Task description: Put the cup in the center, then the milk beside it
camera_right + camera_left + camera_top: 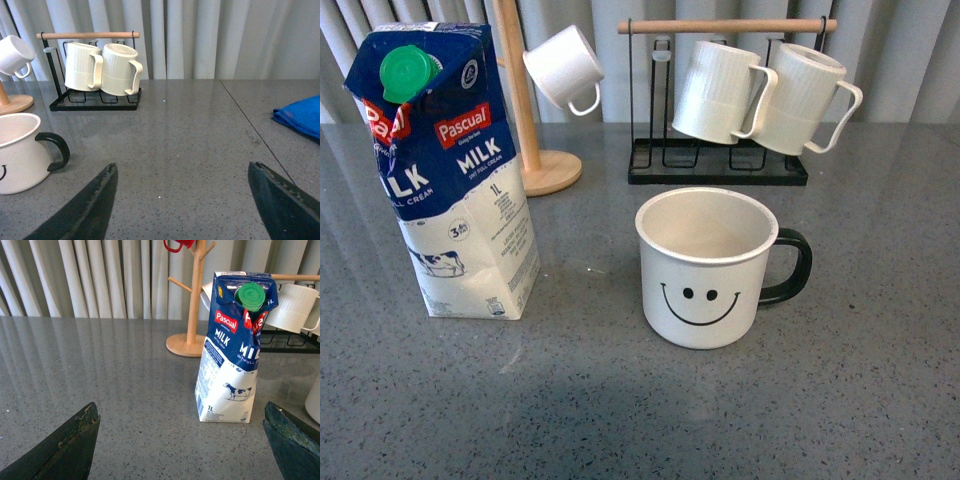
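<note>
The milk (450, 180) stands upright, long axis vertical, on the left of the grey table (620, 420). It is near the cup (705, 268), which sits about centre with its handle to the right. The carton lies ahead of my left gripper (181, 412), jaws wide apart and empty, so I judge that arm nearer; my right gripper (182, 167) is likewise spread, holding nothing.
</note>
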{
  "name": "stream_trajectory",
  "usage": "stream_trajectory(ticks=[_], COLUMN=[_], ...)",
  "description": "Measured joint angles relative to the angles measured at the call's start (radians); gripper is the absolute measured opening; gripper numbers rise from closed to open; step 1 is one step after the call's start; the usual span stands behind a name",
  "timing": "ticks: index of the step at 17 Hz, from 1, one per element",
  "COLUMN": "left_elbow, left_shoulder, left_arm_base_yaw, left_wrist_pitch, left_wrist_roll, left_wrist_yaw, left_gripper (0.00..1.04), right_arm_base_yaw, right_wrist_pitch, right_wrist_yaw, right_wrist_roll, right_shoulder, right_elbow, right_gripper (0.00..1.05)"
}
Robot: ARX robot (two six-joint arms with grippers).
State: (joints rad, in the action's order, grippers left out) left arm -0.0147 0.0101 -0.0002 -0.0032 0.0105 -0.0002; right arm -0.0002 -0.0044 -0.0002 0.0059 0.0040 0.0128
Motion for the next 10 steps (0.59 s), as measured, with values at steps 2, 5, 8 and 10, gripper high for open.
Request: stream_trajectory(ticks=[2, 5, 8, 10], left_elbow=[0.0, 0.0, 0.0, 0.0], left_shoulder=[0.0, 0.0, 0.0, 0.0], left_arm_base_yaw=[0.0, 0.0, 0.0, 0.0], left_wrist_pitch=[0.0, 0.0, 0.0, 0.0], left_wrist_roll=[0.0, 0.0, 0.0, 0.0], left_wrist_yaw=[0.0, 0.0, 0.0, 0.0], left_gripper=[0.98, 0.98, 0.98, 0.98], right_arm_base_yaw=[0.0, 0.0, 0.0, 0.0], right_wrist_pitch=[0.0, 0.0, 0.0, 0.0], right_wrist_yaw=[0.0, 0.0, 0.0, 0.0], right_wrist_roll=[0.0, 0.0, 0.0, 0.0], right_shoulder=[0.0, 0.0, 0.0, 0.0], right_elbow=[0.0, 0.0, 0.0, 0.0], right_gripper=[1.0, 0.98, 0.98, 0.98])
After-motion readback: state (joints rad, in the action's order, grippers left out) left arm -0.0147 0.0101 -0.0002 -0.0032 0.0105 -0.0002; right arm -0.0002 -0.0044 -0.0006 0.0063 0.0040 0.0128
